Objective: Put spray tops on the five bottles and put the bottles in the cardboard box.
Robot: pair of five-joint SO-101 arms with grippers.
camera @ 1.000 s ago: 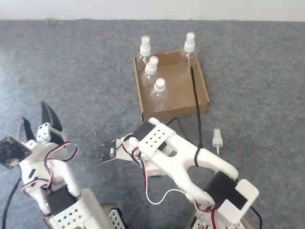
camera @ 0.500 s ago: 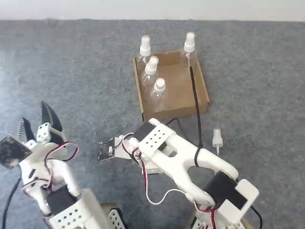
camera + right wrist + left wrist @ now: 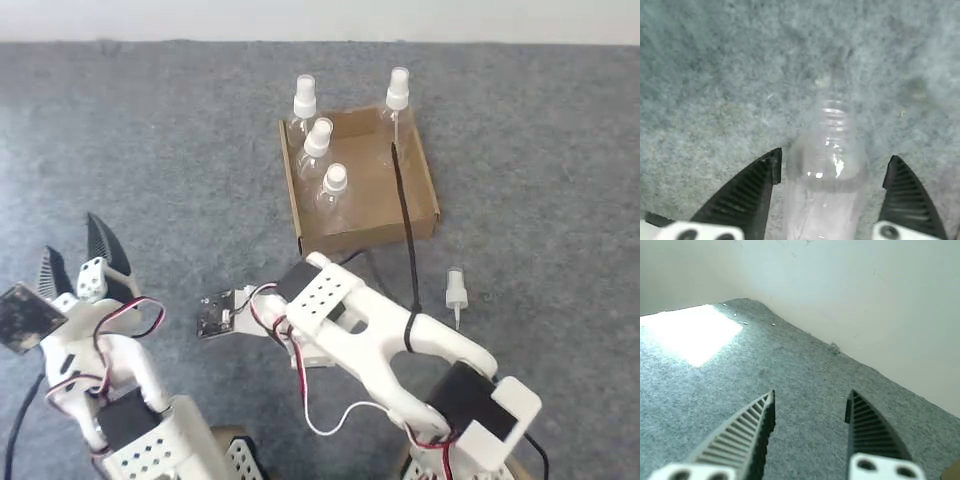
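— Where is the right gripper (image 3: 836,155)?

— Low over the grey carpet (image 3: 150,150), in front of the cardboard box (image 3: 430,190). Its jaws are spread wide and the uncapped bottle (image 3: 827,170) sits between them, threaded neck pointing away from the wrist.

— Does it have hold of the bottle?

— It does not look so. One finger (image 3: 757,192) is just beside the clear wall and the other stands apart from it. Whether the near one touches the plastic is hard to judge through the transparent side.

— And the left gripper (image 3: 811,396)?

— Parked at the near left of the carpet, well apart from everything. Its jaws are open and nothing is between them. They point toward the pale wall (image 3: 865,300).

— What is in the box?

— Four capped bottles (image 3: 318,140) stand upright in it: two at the far corners and two nearer the left wall. A black cable (image 3: 405,210) from the right arm crosses over the right half of the box.

— And the fifth top?

— The loose spray top (image 3: 456,292) lies on the carpet to the right of the arm, near the box's front right corner but not touching it.
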